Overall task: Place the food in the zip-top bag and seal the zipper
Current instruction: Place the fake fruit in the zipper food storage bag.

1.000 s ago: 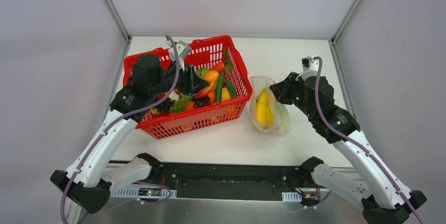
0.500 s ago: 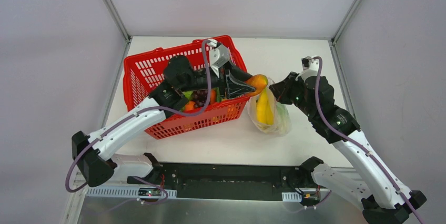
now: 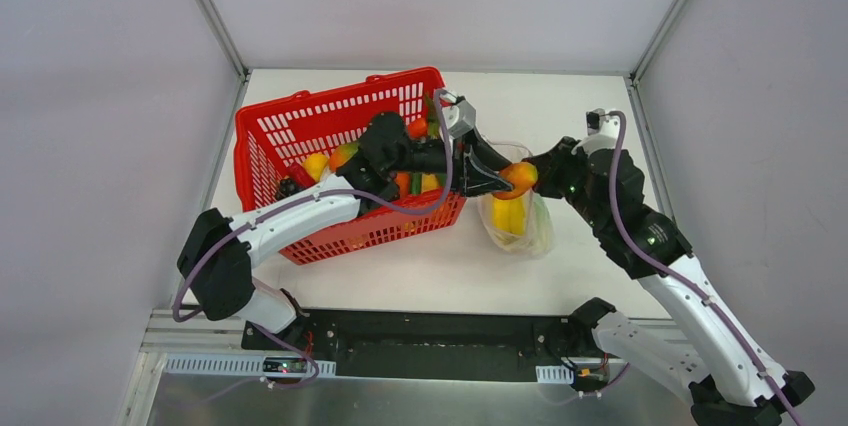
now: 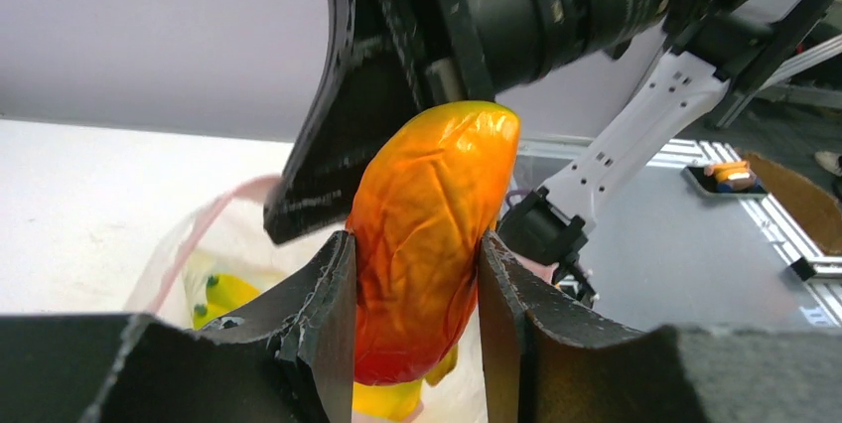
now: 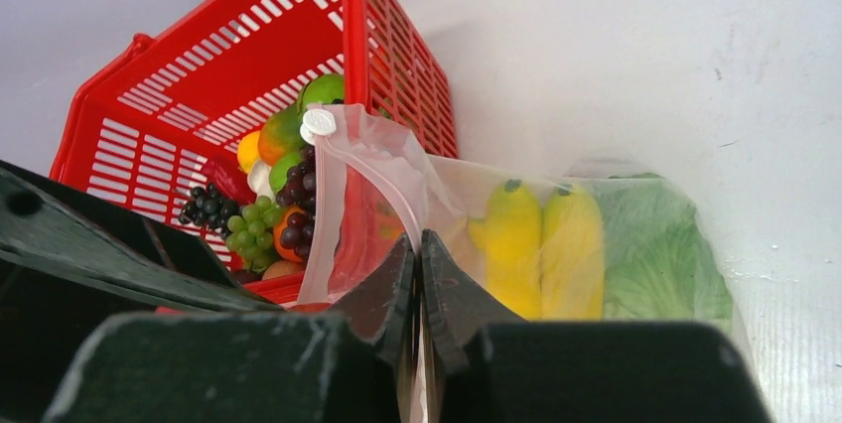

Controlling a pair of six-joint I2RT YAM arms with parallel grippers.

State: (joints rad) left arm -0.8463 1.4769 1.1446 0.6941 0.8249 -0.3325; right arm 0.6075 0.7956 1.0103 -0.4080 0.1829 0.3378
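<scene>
My left gripper (image 3: 507,182) (image 4: 417,289) is shut on an orange-red toy fruit (image 3: 520,179) (image 4: 432,224), held just above the mouth of the clear zip-top bag (image 3: 528,231) (image 5: 477,195). Yellow bananas (image 3: 508,216) (image 5: 541,244) and a green cabbage (image 5: 655,264) lie inside the bag. My right gripper (image 3: 545,176) (image 5: 418,249) is shut on the bag's upper rim and holds the mouth apart. The pink zipper (image 5: 392,190) curves up from the pinch to its white slider (image 5: 319,123); the pink zipper (image 4: 199,234) shows again in the left wrist view.
The red mesh basket (image 3: 300,126) (image 5: 298,46) stands just left of the bag, holding grapes (image 5: 253,219), an orange, green pieces and other toy food. Grey walls close in the white table (image 3: 540,96) on three sides. Both arms meet over the bag.
My left arm has carried the orange-red fruit out of the basket and rightward to above the bag's mouth. The right gripper has kept its hold on the bag's rim, shifting slightly.
</scene>
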